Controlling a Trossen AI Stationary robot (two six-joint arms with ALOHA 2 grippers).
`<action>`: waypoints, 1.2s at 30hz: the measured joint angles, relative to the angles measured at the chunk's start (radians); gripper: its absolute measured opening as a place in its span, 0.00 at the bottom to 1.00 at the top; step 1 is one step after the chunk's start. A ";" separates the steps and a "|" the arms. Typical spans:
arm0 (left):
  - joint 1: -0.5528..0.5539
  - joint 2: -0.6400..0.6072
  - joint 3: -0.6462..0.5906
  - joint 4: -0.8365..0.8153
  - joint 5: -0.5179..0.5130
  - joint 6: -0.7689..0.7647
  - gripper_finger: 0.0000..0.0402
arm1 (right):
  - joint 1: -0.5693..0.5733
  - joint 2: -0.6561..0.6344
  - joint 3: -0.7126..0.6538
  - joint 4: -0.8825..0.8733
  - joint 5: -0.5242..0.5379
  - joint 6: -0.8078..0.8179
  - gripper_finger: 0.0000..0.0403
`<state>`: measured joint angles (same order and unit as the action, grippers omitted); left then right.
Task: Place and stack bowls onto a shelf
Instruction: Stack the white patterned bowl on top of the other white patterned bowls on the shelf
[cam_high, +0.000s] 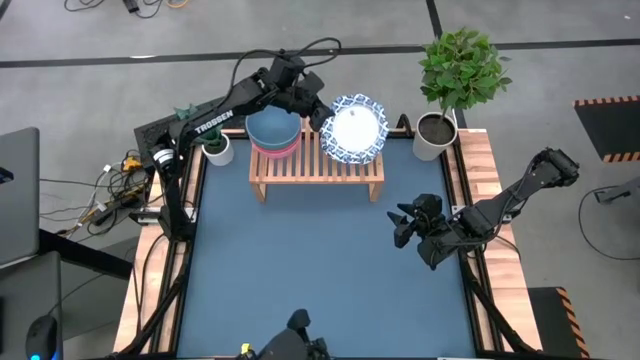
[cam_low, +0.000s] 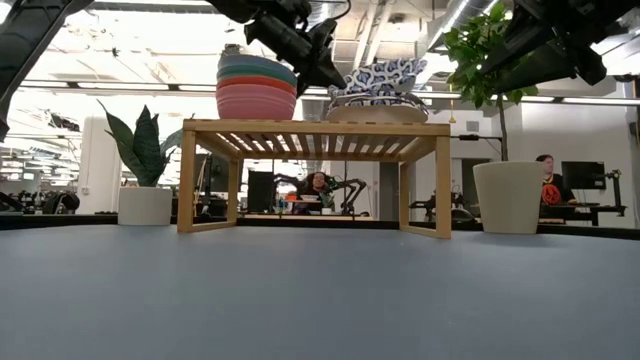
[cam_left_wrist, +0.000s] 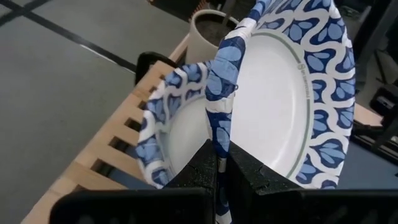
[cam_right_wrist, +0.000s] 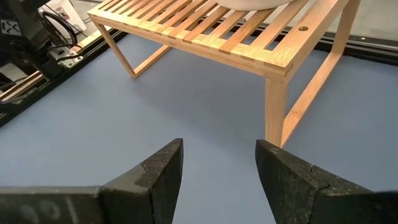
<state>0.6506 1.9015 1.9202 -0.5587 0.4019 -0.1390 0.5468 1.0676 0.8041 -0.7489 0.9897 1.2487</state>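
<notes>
Blue-patterned rim pinched in the left gripper (cam_left_wrist: 217, 171): only its wrist view shows two patterned bowls (cam_left_wrist: 298, 93). Teal bowl (cam_high: 272, 127) sits on pink bowl (cam_low: 256, 102). Right gripper (cam_right_wrist: 219, 168) gapes empty.

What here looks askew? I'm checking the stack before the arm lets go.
One patterned bowl is tipped steeply, its rim pinched in the shut left gripper, leaning over the second patterned bowl on the shelf rather than nested flat. The teal bowl sits squarely in the pink bowl.
</notes>
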 joint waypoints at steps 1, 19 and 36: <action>0.000 0.000 0.000 0.000 -0.013 0.000 0.00 | 0.000 0.000 0.000 0.000 0.000 0.000 0.56; -0.004 0.000 0.000 0.003 -0.048 -0.002 0.20 | 0.000 0.000 0.000 -0.001 -0.001 0.000 0.56; -0.006 0.000 0.000 -0.010 -0.051 -0.011 0.37 | 0.000 0.000 0.000 0.000 -0.002 0.000 0.56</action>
<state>0.6448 1.9011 1.9202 -0.5689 0.3513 -0.1504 0.5468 1.0676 0.8040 -0.7494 0.9874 1.2488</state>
